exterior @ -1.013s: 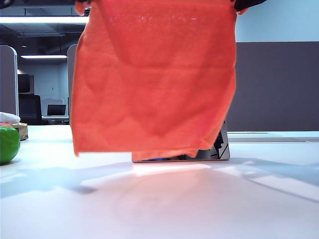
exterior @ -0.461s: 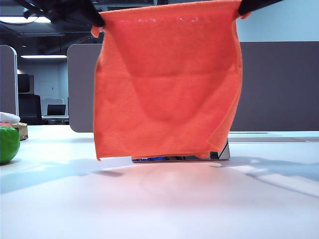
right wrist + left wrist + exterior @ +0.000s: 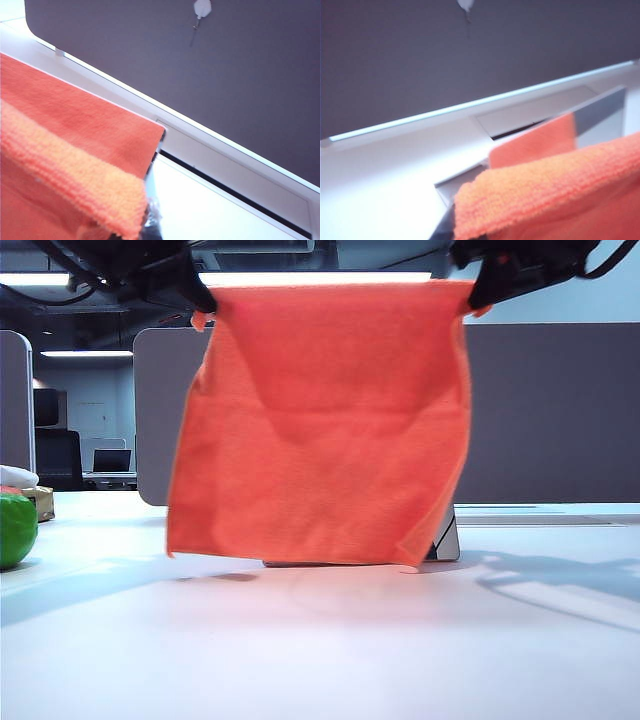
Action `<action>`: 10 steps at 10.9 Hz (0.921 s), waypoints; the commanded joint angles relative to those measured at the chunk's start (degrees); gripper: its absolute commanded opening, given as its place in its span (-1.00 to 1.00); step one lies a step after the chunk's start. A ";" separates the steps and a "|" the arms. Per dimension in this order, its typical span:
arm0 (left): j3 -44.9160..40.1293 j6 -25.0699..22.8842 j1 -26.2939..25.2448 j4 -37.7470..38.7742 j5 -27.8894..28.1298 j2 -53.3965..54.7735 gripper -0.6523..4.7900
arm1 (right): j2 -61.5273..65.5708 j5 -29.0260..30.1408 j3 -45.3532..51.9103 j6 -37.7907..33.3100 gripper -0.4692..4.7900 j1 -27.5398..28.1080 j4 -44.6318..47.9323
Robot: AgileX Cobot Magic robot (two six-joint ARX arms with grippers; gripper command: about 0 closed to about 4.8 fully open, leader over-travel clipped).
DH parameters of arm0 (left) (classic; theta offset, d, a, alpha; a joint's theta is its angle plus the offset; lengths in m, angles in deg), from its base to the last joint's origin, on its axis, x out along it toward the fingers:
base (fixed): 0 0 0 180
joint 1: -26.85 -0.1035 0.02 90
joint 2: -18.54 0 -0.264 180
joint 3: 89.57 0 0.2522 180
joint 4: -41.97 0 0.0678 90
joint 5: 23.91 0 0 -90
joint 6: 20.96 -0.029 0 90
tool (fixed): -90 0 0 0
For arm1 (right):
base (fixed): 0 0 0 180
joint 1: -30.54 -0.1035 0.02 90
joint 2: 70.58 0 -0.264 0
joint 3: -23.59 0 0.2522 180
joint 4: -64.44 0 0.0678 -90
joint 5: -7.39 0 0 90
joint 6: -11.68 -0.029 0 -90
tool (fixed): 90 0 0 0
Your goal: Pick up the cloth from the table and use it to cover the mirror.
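Observation:
The orange cloth (image 3: 320, 430) hangs spread out as a sheet above the white table (image 3: 320, 650). My left gripper (image 3: 195, 292) is shut on its upper left corner and my right gripper (image 3: 478, 285) on its upper right corner. The mirror (image 3: 448, 540) stands right behind the cloth; only its lower right corner and dark stand show past the hem. In the left wrist view the cloth (image 3: 555, 195) bunches close to the camera, with the mirror (image 3: 600, 117) beyond reflecting orange. The right wrist view shows the cloth (image 3: 60, 175) the same way, and the mirror (image 3: 100, 125) reflects it. Neither wrist view shows the jaws clearly.
A green round object (image 3: 15, 530) sits at the table's far left edge, with a small brownish box behind it. A wide grey partition panel (image 3: 550, 410) runs along the back of the table, behind the mirror.
Both arms have come down and moved away from the exterior camera, carrying the cloth towards the mirror. The hem now hangs lower and hides more of the mirror's base.

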 commanded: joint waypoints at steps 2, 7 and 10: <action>0.39 -0.70 -3.02 -5.77 -0.72 4.96 -0.78 | 6.84 -6.51 -5.81 -0.50 -0.84 1.97 6.14; 9.84 -1.09 -3.30 -4.00 -0.68 12.20 -0.78 | 7.02 -5.60 -6.16 -0.46 -0.84 4.09 9.97; 11.04 -2.45 -3.34 -3.69 1.29 14.69 -0.78 | 11.72 -4.31 -10.64 -0.46 -0.84 5.66 9.66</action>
